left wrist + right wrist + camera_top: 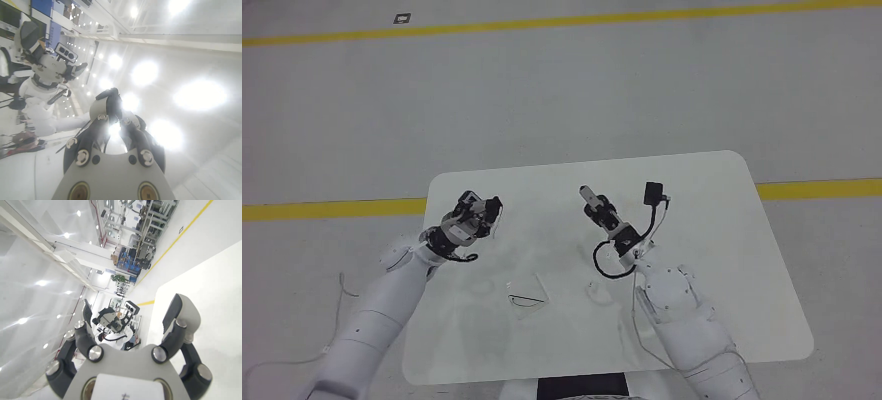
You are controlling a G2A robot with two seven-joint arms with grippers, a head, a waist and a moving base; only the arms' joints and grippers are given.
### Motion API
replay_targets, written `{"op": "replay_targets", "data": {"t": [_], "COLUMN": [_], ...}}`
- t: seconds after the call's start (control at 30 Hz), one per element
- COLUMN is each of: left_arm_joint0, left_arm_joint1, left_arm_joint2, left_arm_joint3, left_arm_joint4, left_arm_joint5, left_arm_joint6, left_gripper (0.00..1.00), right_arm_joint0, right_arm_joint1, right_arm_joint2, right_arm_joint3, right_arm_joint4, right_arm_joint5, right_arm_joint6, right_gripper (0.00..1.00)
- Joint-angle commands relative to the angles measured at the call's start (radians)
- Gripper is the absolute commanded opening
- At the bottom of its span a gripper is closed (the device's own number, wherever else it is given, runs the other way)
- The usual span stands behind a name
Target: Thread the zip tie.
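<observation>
Fingers (111, 102) of the left gripper (114, 92) sit together, the right gripper's (130, 306) spread wide, both raised above the white rounded surface (722, 260) where the thin pale zip tie (526, 299) lies between the arms, seemingly awaiting pickup.

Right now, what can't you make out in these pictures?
Zip tie on the table: top view, too small and pale to tell head from tail or whether it is threaded.
Left tool: left wrist view, ceiling-light glare hides whether it holds anything.
Small pale piece nearby: top view, too small to name.
</observation>
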Motion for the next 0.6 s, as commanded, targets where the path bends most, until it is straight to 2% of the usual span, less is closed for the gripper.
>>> {"op": "replay_targets", "data": {"t": [0.0,0.17,0.43,0.57], "left_arm_joint0": [0.003,0.011,0.044,0.048], "left_arm_joint1": [0.007,0.023,0.036,0.038], "left_arm_joint2": [-0.01,-0.039,-0.073,-0.076], "left_arm_joint3": [-0.023,-0.077,-0.156,-0.163], "left_arm_joint4": [0.066,0.194,0.23,0.233], "left_arm_joint5": [-0.03,-0.098,-0.107,-0.105], "left_arm_joint6": [0.0,0.0,0.0,0.0], "left_gripper": [0.0,0.0,0.0,0.0], "right_arm_joint0": [-0.011,-0.033,-0.038,-0.038], "right_arm_joint1": [0.004,0.007,0.009,0.009], "right_arm_joint2": [0.021,0.044,0.033,0.033], "right_arm_joint3": [-0.012,-0.038,-0.028,-0.028], "right_arm_joint4": [-0.022,-0.054,-0.076,-0.076], "right_arm_joint5": [0.015,0.046,0.054,0.054], "right_arm_joint6": [-0.031,-0.102,-0.142,-0.142], "right_gripper": [1.0,1.0,1.0,1.0]}}
